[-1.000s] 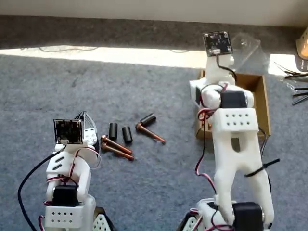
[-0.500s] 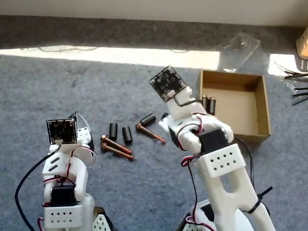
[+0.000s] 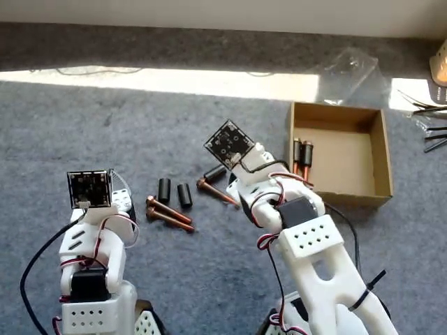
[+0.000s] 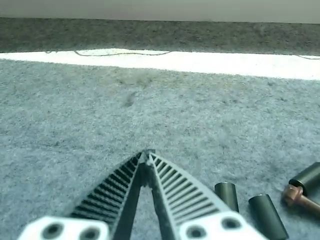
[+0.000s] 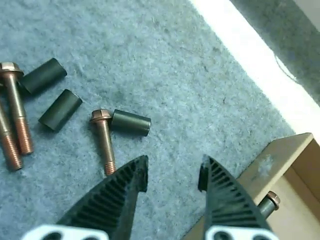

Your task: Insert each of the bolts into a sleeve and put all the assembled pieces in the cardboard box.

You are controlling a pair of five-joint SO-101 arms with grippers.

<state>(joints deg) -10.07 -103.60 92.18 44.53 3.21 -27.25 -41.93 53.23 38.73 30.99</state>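
Three copper bolts lie loose on the grey carpet: a pair (image 3: 167, 213) side by side and a single bolt (image 3: 216, 192), seen also in the right wrist view (image 5: 103, 141). Three black sleeves lie near them (image 3: 164, 188) (image 3: 184, 194) (image 3: 214, 173). The cardboard box (image 3: 377, 150) holds two assembled pieces (image 3: 302, 153). My right gripper (image 5: 172, 172) is open and empty, hovering just short of the single bolt and the sleeve (image 5: 131, 122) at its head. My left gripper (image 4: 147, 152) is shut and empty, left of the sleeves (image 4: 227, 192).
A clear plastic bag (image 3: 349, 64) lies behind the box. Dark cables or tools (image 3: 429, 136) are at the far right edge. A bright strip of sunlight (image 3: 174, 80) crosses the carpet at the back. Open carpet lies left of the parts.
My right arm swung left from over the box to above the single bolt and its sleeve. The two pieces in the box came into sight. The left arm drew back slightly.
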